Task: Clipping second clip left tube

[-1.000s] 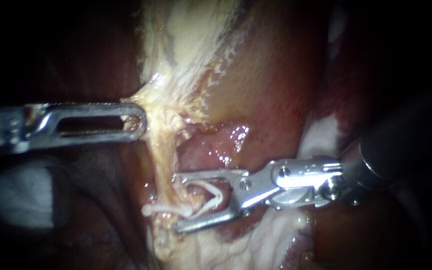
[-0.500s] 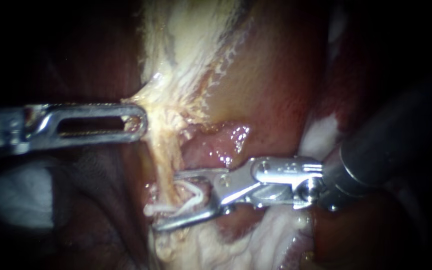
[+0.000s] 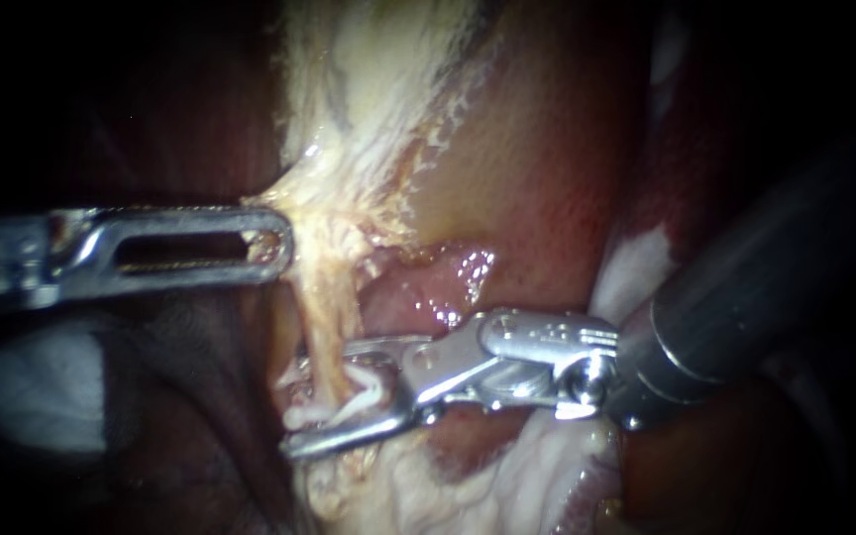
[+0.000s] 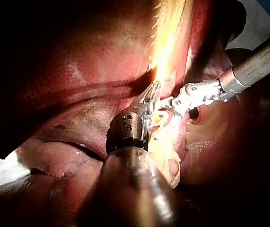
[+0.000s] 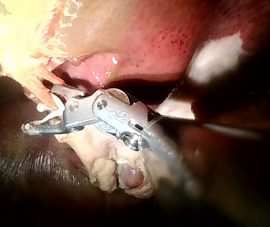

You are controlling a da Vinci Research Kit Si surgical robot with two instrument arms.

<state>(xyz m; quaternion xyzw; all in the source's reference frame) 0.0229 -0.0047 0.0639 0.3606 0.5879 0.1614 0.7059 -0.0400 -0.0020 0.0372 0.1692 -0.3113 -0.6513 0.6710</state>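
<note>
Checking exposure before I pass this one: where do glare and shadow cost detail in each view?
Endoscope view: glare on the right instrument, which holds a clip, and on wet tissue above it; darkness surrounds the left instrument. Left wrist view: pale tissue blown out, own shaft shadowed. Right wrist view: shaft lost in shadow.

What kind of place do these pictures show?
Probably a surgical bench or operating field, seen through an endoscope. The left instrument has its jaws shut on pale tissue. The right instrument holds a white clip in its jaws at a tube.
</note>
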